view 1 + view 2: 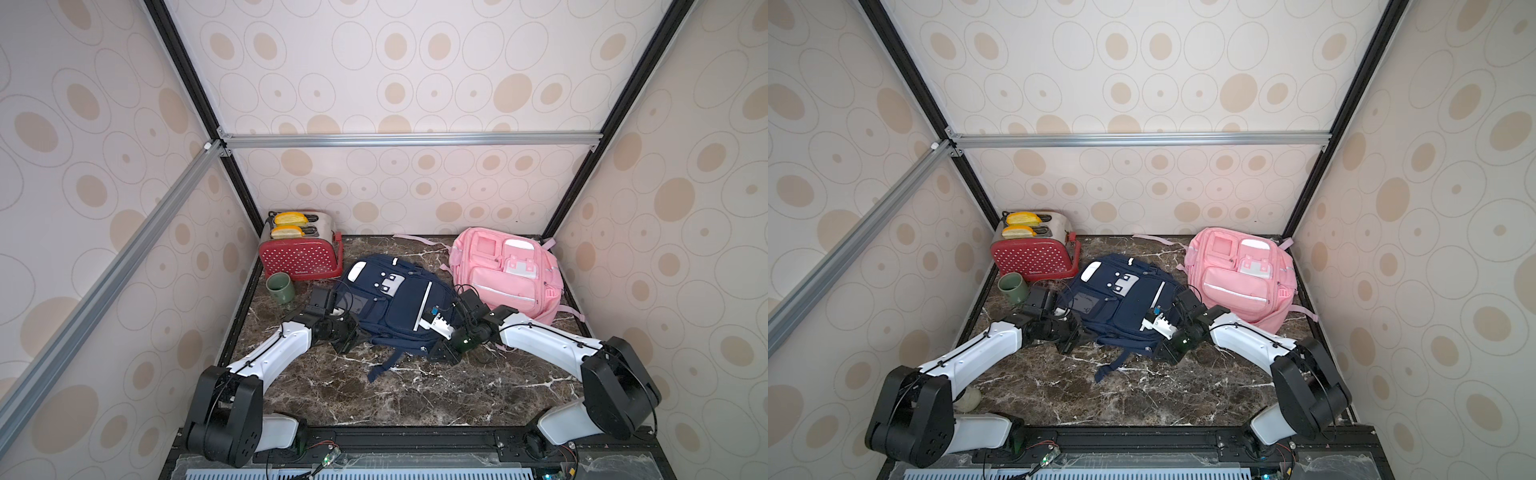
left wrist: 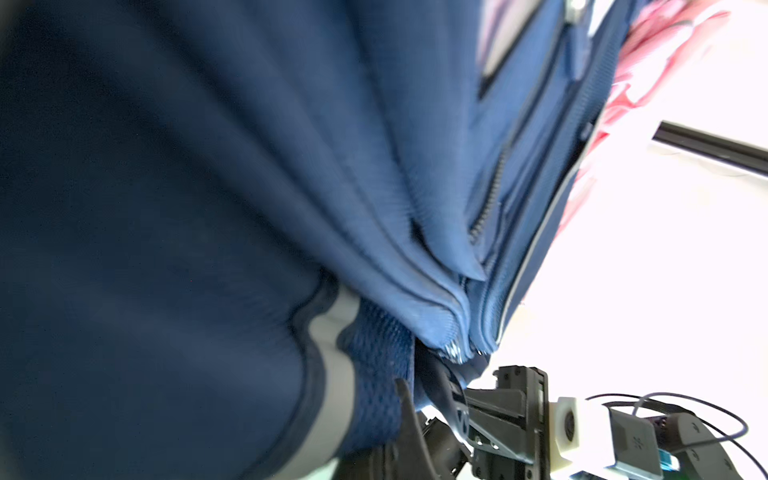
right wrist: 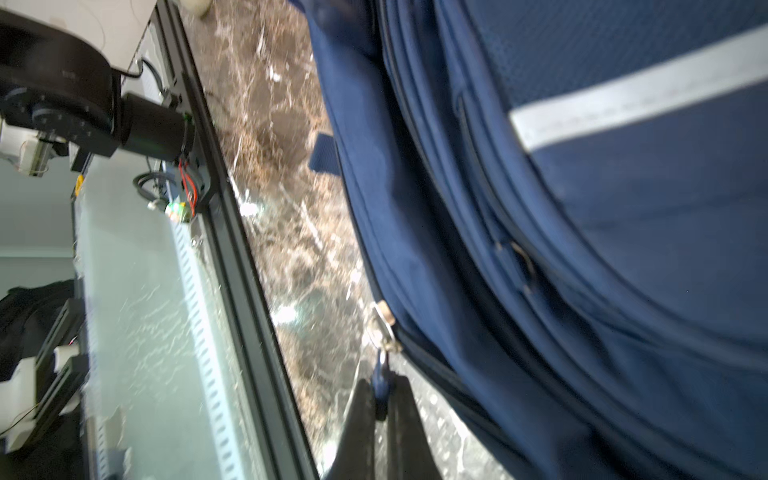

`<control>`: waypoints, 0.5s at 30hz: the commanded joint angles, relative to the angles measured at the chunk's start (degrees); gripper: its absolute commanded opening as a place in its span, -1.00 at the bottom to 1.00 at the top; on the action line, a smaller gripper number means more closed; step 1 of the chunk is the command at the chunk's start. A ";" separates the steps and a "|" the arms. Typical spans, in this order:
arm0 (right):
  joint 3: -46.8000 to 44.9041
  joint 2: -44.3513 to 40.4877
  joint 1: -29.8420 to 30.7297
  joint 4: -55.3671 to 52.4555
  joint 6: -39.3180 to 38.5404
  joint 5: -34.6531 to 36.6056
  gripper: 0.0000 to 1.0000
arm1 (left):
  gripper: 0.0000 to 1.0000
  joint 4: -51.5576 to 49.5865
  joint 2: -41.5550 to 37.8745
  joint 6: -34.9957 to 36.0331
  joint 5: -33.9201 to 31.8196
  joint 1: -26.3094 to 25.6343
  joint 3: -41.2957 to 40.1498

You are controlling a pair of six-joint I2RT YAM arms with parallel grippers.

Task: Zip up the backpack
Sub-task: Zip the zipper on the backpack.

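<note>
The navy backpack (image 1: pixel 386 299) (image 1: pixel 1121 299) lies flat in the middle of the marble table, seen in both top views. My left gripper (image 1: pixel 351 338) (image 2: pixel 436 388) is at its near left corner, shut on a blue webbing tab (image 2: pixel 453 395) just below the metal zip end (image 2: pixel 455 352). My right gripper (image 1: pixel 441 353) (image 3: pixel 380 390) is at the near right edge, low over the table. It is shut on the blue zip pull (image 3: pixel 380 372), which hangs from the metal slider (image 3: pixel 384 328). The zip track (image 3: pixel 432 365) beside the slider runs along the bag's edge.
A pink backpack (image 1: pixel 507 270) lies at the back right, close to my right arm's elbow. A red dotted toaster (image 1: pixel 299 255) and a green mug (image 1: pixel 280 287) stand at the back left, near my left wrist. A navy strap (image 1: pixel 384 365) trails toward the table's front.
</note>
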 commanded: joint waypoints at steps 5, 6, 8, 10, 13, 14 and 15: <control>-3.75 -6.52 1.39 -7.37 0.79 -0.79 -1.00 | -1.00 -4.63 0.02 7.63 -6.25 3.16 -2.75; -3.78 -6.58 1.86 -7.23 1.39 -1.35 -1.00 | -1.00 -5.57 0.57 9.00 -6.98 3.55 -2.47; -3.98 -6.40 3.14 -6.94 2.25 -2.44 -1.00 | -1.00 -6.64 1.54 10.99 -7.89 4.34 -1.84; -4.19 -6.01 5.86 -6.46 2.83 -2.61 -1.00 | -1.00 -7.48 2.68 12.63 -8.93 5.23 -0.81; -4.23 -5.45 9.40 -5.78 3.93 -3.58 -1.00 | -1.00 -9.57 4.30 15.16 -11.52 6.03 1.39; -4.26 -5.43 10.10 -5.29 4.50 -3.63 -1.00 | -1.00 -10.06 4.87 15.80 -12.43 6.27 2.02; -4.60 -5.59 10.87 -4.39 5.23 -3.71 -1.00 | -1.00 -10.25 5.51 16.23 -13.35 6.40 2.52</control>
